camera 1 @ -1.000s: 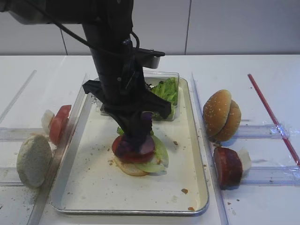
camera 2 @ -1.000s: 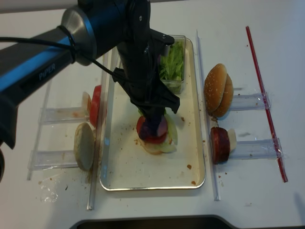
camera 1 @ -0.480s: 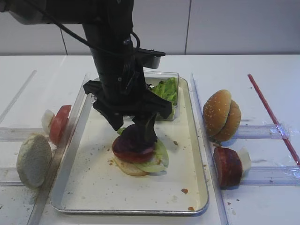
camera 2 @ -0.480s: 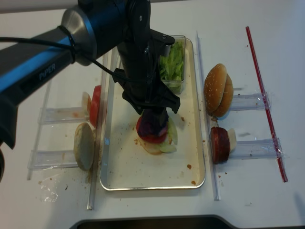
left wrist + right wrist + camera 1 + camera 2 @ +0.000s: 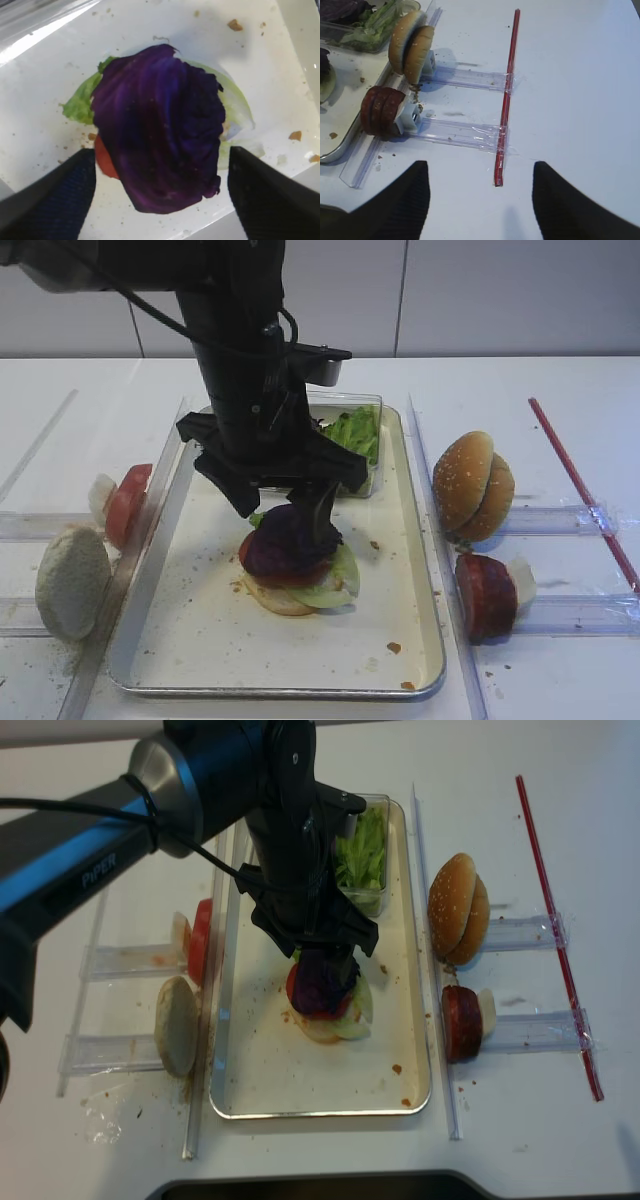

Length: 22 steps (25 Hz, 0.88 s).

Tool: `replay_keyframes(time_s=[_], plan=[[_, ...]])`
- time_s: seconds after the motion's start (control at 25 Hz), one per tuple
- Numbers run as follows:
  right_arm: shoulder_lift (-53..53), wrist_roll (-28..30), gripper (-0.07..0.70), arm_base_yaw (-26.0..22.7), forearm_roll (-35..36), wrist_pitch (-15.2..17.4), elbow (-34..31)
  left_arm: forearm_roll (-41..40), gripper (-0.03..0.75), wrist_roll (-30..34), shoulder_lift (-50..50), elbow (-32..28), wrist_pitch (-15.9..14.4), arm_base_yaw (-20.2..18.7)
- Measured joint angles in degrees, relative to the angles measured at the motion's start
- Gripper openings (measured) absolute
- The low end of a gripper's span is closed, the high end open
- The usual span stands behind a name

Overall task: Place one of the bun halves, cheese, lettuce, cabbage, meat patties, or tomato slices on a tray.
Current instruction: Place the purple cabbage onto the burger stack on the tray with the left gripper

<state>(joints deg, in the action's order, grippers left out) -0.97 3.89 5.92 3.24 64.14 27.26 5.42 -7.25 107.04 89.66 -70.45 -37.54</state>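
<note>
A dark purple cabbage point(image 5: 160, 125) leaf lies on top of a stack in the silver tray point(image 5: 275, 687). Under the cabbage point(image 5: 285, 540) I see a red slice point(image 5: 102, 161), pale lettuce point(image 5: 338, 575) and a bun half point(image 5: 272, 600). My left gripper point(image 5: 285, 512) hangs just above the cabbage point(image 5: 320, 985), open, with one finger on each side and neither touching it. The left gripper point(image 5: 161, 165) holds nothing. My right gripper point(image 5: 480, 172) is open over bare white table to the right of the tray, with nothing in it.
A clear box of lettuce point(image 5: 350, 435) stands at the tray's far end, behind the left arm. Right of the tray, clear racks hold sesame bun halves point(image 5: 472, 485) and meat patties point(image 5: 485, 595). Left racks hold tomato slices point(image 5: 125, 502) and a pale bun half point(image 5: 72, 580). A red strip point(image 5: 507, 90) is taped at far right.
My left gripper has gone from shut on the cabbage to open. The cabbage has dropped from hanging upright to lying flat on the stack.
</note>
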Motion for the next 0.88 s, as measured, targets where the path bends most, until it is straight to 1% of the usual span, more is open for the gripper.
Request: replay_keyframes(time_s=[0.32, 0.56, 0.8, 0.88], plan=[[0.0, -0.1, 0.453, 0.0, 0.0, 0.0, 0.0, 0.0, 0.503, -0.6, 0.0, 0.1, 0.0, 0.0], [0.0, -0.1, 0.453, 0.0, 0.0, 0.0, 0.0, 0.1, 0.502, -2.0, 0.0, 2.2, 0.0, 0.0], [0.0, -0.1, 0.453, 0.0, 0.0, 0.0, 0.0, 0.9, 0.502, -2.2, -0.4, 2.2, 0.0, 0.8], [0.0, -0.1, 0.453, 0.0, 0.0, 0.0, 0.0, 0.9, 0.502, -2.2, -1.3, 2.2, 0.0, 1.7]])
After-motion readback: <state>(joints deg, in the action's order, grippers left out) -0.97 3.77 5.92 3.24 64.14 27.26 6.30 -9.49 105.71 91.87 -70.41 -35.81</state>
